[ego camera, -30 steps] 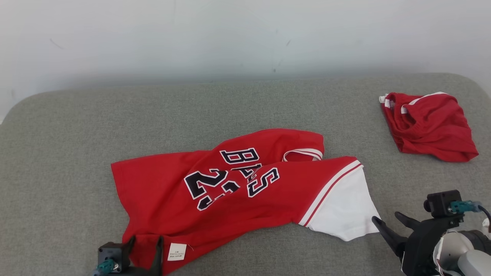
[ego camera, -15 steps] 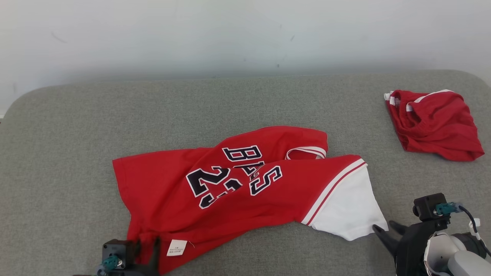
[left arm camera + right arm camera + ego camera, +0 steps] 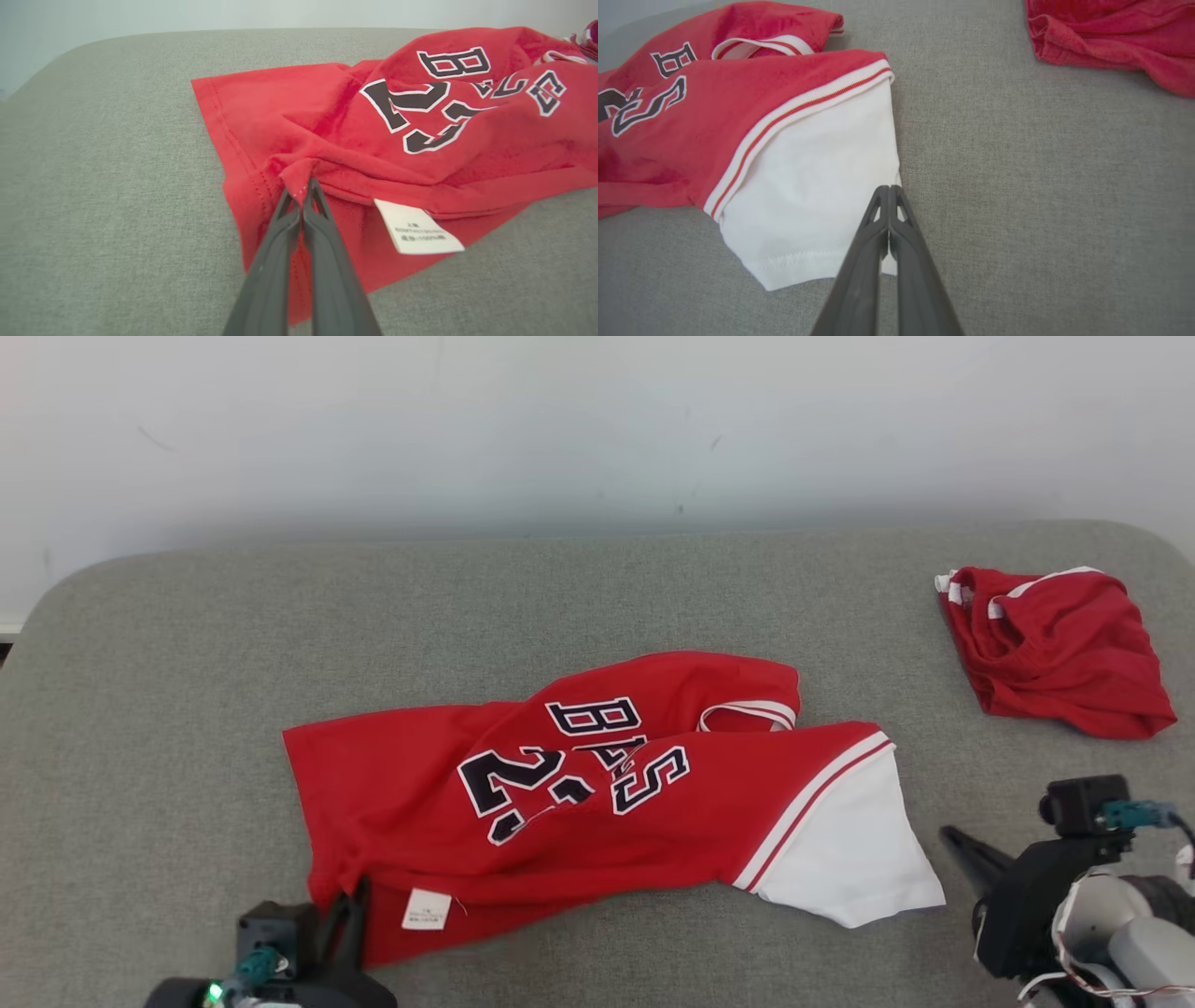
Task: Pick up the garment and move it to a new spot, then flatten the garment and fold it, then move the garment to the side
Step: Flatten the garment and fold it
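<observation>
Both grippers, which stand open in the earlier frames, are now closed, and the near hem of the cloth has shifted a little with them. At the near left, the left gripper (image 3: pixel 303 186) has its two fingers pressed together on a small raised pinch of the red jersey (image 3: pixel 420 784), close to the hem and just left of the white label (image 3: pixel 427 908); this grip looks real. At the near right, the right gripper (image 3: pixel 889 189) is also fully closed. Its tips are just at the right edge of the white sleeve (image 3: pixel 840 840), but no cloth is visible between them, and from the head camera the tip seems to stand just beside the sleeve, not on it. I judge that this side has probably missed, so a lift now would carry the jersey by one corner only. The jersey itself lies crumpled in the middle of the grey padded surface (image 3: pixel 187 709), not yet picked up. Farther away, at the far right, a second red garment (image 3: pixel 1055 644) lies well apart.
</observation>
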